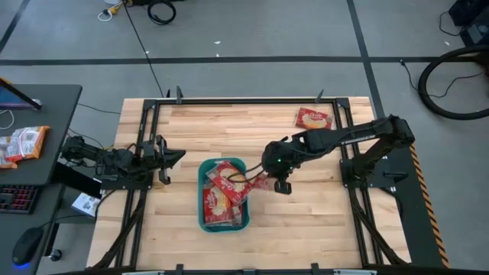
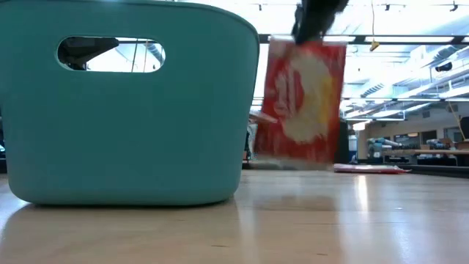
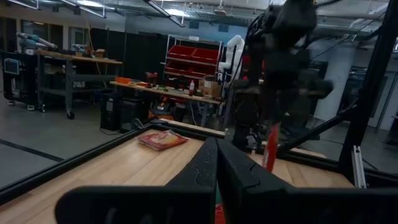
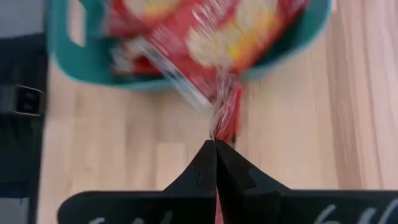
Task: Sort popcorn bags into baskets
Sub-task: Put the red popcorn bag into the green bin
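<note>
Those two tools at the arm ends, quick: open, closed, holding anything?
Left tool: closed, empty, waiting at the table's left edge.
Right tool: closed on a popcorn bag, hanging beside the basket.

Room around the wooden table [image 1: 306, 221]: grey floor [image 1: 252, 30] with dark lines; black desk [image 1: 53, 107] beside the table, keyboard [image 1: 17, 198] and mouse [image 1: 27, 246] on it; shelving with red bins [image 3: 199, 59] and workbenches [image 3: 68, 62] beyond; ceiling strip lights [image 2: 396, 110].
</note>
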You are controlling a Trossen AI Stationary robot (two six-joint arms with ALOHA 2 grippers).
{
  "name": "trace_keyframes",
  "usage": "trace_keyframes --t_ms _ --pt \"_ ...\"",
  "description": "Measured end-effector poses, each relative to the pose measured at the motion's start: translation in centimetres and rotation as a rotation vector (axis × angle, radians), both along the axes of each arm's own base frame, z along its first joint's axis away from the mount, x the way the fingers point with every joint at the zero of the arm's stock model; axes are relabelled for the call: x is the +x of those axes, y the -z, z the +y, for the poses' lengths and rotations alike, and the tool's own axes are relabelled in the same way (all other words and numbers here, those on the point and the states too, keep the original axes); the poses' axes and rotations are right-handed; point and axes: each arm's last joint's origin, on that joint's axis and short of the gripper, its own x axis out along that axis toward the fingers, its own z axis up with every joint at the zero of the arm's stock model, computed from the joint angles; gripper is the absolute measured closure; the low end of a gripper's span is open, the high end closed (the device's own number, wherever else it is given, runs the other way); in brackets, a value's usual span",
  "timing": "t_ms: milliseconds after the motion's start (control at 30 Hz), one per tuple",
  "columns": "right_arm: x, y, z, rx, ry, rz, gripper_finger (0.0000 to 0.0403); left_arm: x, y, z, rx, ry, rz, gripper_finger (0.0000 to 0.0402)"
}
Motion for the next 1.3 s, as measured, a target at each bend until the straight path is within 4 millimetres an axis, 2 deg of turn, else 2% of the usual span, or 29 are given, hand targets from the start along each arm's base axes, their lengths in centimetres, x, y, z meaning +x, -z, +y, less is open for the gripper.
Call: trace_keyframes --t_ms 333,433,533,633,900,1100,1300 --pt "-0.1 -7.4 3.4 0.006 -0.089 -0.237 0.0402 0.0 0.0 0.0 -0.002 0.001 -0.001 0.0395" --pt "-0.1 -8.9 4.0 0.018 -0.117 -0.314 0.0402 0.0 0.0 0.0 -0.002 0.000 -0.001 0.0395" --pt "0.4 -9.5 4.5 0.037 -0.165 -0.402 0.0402 0.0 0.0 0.0 -0.002 0.000 -0.001 0.0395" --pt "1.9 -8.9 5.0 0.057 -0.210 -0.443 0.0402 0.0 0.0 0.0 -0.003 0.000 -0.002 0.0395" --pt "6.5 -4.5 5.3 0.140 -0.319 -0.385 0.0402 0.0 0.0 0.0 -0.003 0.001 -0.001 0.0395" --pt "8.4 -2.9 3.7 0.125 -0.331 -0.403 0.0401 0.0 0.0 0.0 -0.002 0.001 -0.001 0.0395" --pt "11.7 0.3 1.7 0.079 -0.301 -0.435 0.0396 0.0 0.0 0.0 0.002 0.000 0.001 0.0395"
